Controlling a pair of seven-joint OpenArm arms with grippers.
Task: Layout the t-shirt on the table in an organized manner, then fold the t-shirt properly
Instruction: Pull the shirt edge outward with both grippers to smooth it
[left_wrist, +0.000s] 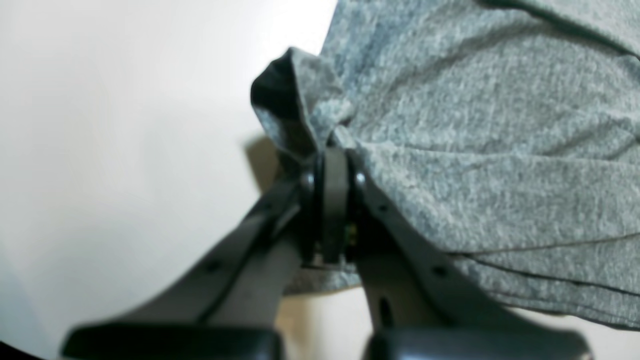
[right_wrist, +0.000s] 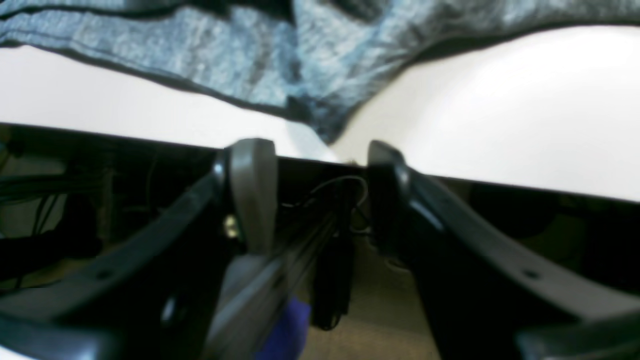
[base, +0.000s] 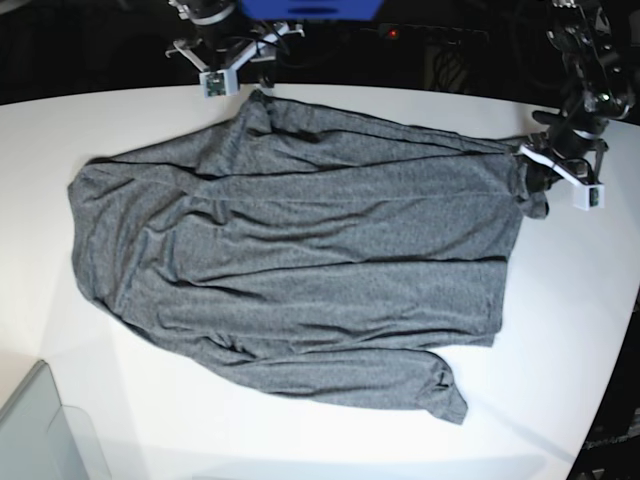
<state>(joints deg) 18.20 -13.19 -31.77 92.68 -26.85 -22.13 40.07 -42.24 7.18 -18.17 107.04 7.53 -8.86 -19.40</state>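
The dark grey t-shirt (base: 300, 250) lies spread across the white table (base: 560, 330), wrinkled, with one sleeve folded along its near edge. At the table's right side my left gripper (base: 535, 172) is shut on a bunched corner of the t-shirt (left_wrist: 450, 125); in the left wrist view the left gripper (left_wrist: 334, 155) has fabric pinched between its tips. My right gripper (base: 240, 78) is at the far edge, open. In the right wrist view the right gripper (right_wrist: 317, 155) holds nothing, and a corner of the t-shirt (right_wrist: 310, 100) lies just beyond its fingertips (right_wrist: 250, 160).
A translucent grey bin corner (base: 40, 430) sits at the near left. The table's far edge (right_wrist: 125, 140) runs right under my right gripper, with dark cables and floor below it. White tabletop (left_wrist: 125, 150) shows left of the left gripper.
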